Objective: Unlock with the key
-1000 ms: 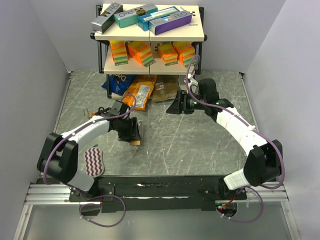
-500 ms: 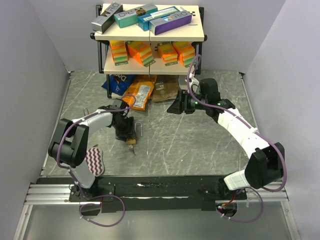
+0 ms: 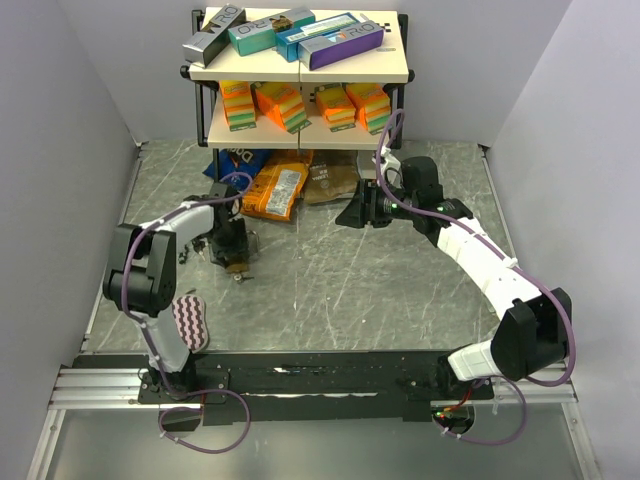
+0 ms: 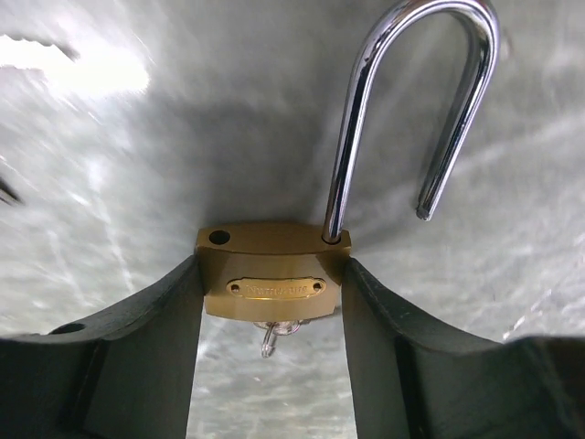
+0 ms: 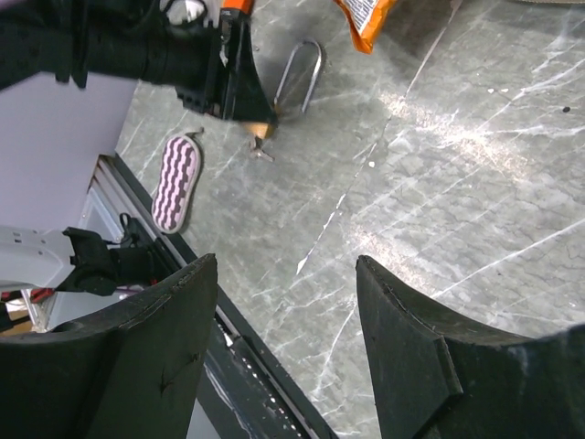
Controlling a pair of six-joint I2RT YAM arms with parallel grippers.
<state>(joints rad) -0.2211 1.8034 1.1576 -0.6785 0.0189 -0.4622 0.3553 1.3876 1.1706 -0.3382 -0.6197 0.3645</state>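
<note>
A brass padlock [image 4: 273, 285] sits clamped between the fingers of my left gripper [image 4: 272, 270], which is shut on its body. Its steel shackle [image 4: 402, 110] stands sprung open, one leg free of the body. A small key [image 4: 271, 335] pokes out of the underside. From above, my left gripper [image 3: 236, 252] holds the padlock [image 3: 238, 264] low over the table, left of centre. My right gripper [image 3: 350, 213] hangs open and empty to the right, well apart. In the right wrist view, the padlock [image 5: 259, 117] and key [image 5: 261, 148] show beyond the open right gripper [image 5: 288, 311].
A two-tier shelf rack [image 3: 300, 72] with boxes and sponges stands at the back. Snack bags [image 3: 277, 186] lie under and before it. A pink wavy-striped pad [image 3: 186, 322] lies near the left arm's base. Grey walls close in both sides.
My left arm has swung left and back, carrying the padlock with its shackle open. The right arm has barely moved.
</note>
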